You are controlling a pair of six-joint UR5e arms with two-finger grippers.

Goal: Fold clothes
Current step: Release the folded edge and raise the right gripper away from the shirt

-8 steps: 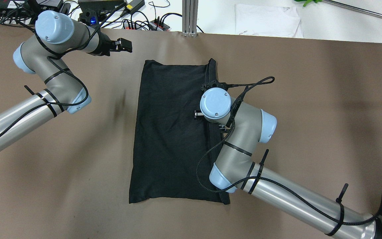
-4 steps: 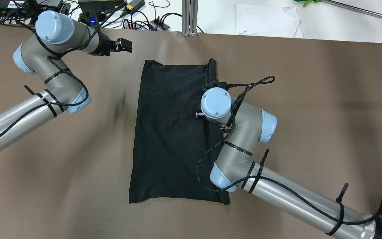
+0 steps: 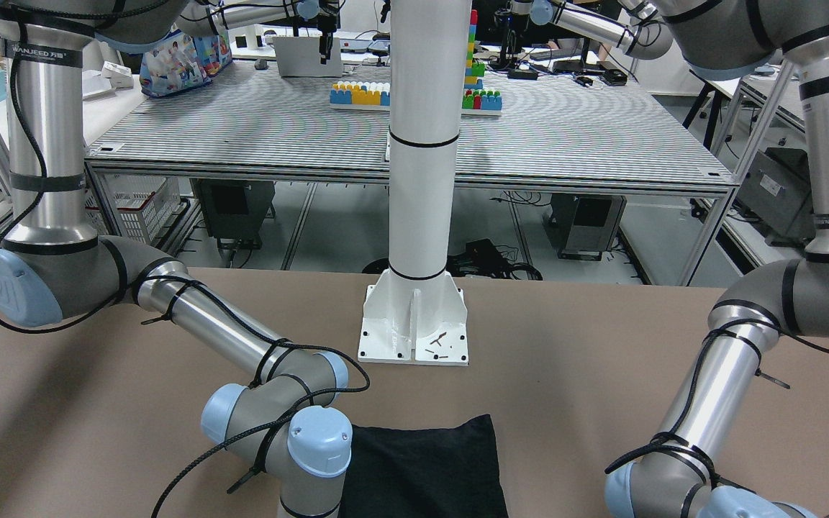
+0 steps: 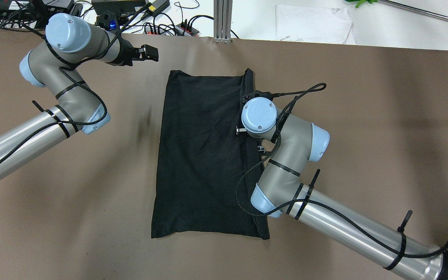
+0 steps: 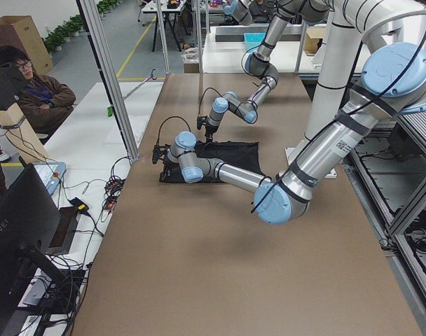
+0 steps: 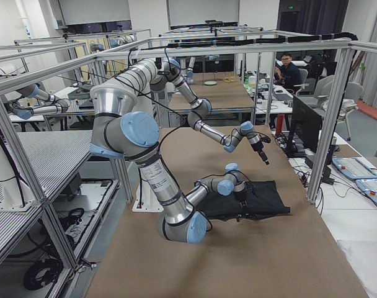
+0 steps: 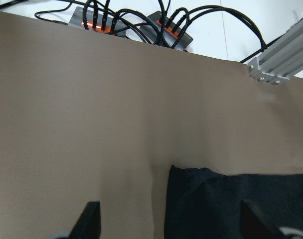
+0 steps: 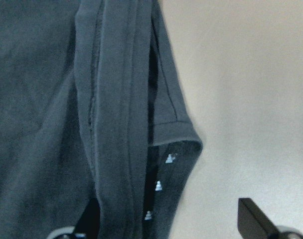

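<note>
Black clothes (image 4: 204, 155) flat on the brown table (image 4: 383, 116), centre of the overhead frame: a long rectangle with a layered hem down its right edge. Right gripper (image 8: 174, 224) low over that hem near mid-frame, jaws spread wide, one finger above cloth, the other above bare table. Left gripper (image 4: 152, 53) at upper left, jaws spread, apart from the cloth's top-left corner.
</note>
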